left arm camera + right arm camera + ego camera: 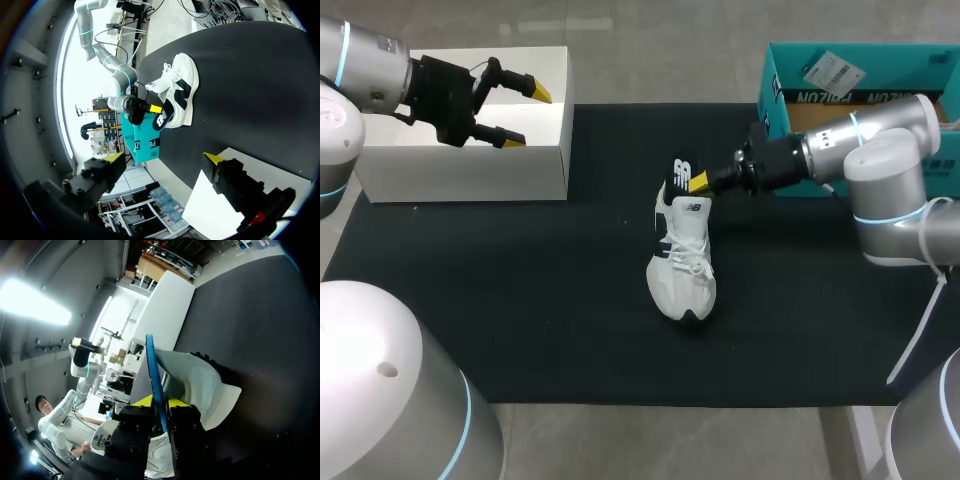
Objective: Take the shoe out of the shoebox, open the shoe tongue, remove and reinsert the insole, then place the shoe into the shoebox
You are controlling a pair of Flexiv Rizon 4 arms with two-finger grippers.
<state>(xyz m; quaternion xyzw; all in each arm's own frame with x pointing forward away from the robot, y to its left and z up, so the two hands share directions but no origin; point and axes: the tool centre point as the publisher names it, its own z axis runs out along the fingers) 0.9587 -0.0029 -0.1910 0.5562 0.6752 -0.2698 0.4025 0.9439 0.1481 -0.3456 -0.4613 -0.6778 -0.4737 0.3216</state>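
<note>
Head view first: a white shoe (682, 270) sits sole-down near the middle of the black mat (520, 300), outside both boxes, with its toe toward the near edge and its heel toward the far one. At the heel end a dark insole (681, 175) stands up out of the shoe's opening. The right gripper (705, 181) is clamped on it, and the arm comes in past the front of the teal box (775, 90) at the far right. Whether the insole's lower end is still tucked inside the shoe cannot be told.

From the right wrist, the gripper (162, 402) has its yellow tips pressed close on either side of the insole (192, 382) — a thin blue edge runs straight up between them, and a pale curved face bends away over the mat (260, 315).

The left gripper (527, 116) hangs over the open white box (470, 185) at the far left, its jaws spread wide and holding nothing. Its own camera shows the two yellow tips far apart (166, 158), with a corner of the white box (215, 210) under one finger. Well ahead of it on the mat lies the shoe (182, 85), with the insole (162, 119) pinched by the right gripper (152, 108) — the teal box (142, 142) stands just beyond that.
</note>
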